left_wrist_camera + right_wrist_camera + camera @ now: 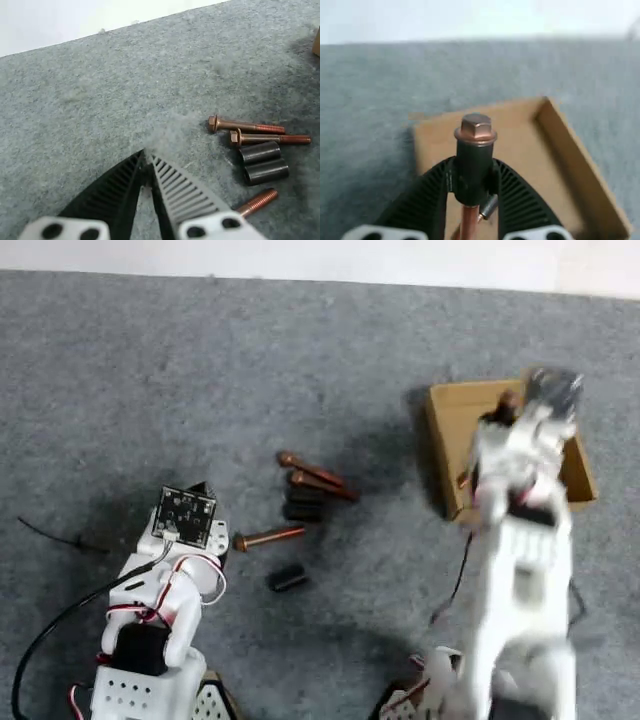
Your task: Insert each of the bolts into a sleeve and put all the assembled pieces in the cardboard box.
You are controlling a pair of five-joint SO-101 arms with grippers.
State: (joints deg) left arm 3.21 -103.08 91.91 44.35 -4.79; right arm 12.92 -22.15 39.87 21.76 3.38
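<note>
My right gripper [472,172] is shut on an assembled piece [472,160], a copper bolt standing in a black sleeve. It hangs over the cardboard box [520,130]. From above, that arm's gripper [503,425] is over the box [443,435] at the right. Two loose bolts [312,473] lie mid-table beside two black sleeves [303,502]. A third bolt [268,537] and a third sleeve [287,578] lie nearer the arms. My left gripper [146,159] is shut and holds nothing, a short way from the bolts [245,125] and sleeves [262,162].
Grey carpet covers the table. A thin black cable [60,538] lies at the left edge, and another wire [458,575] trails beside the right arm. Open carpet stretches across the far side.
</note>
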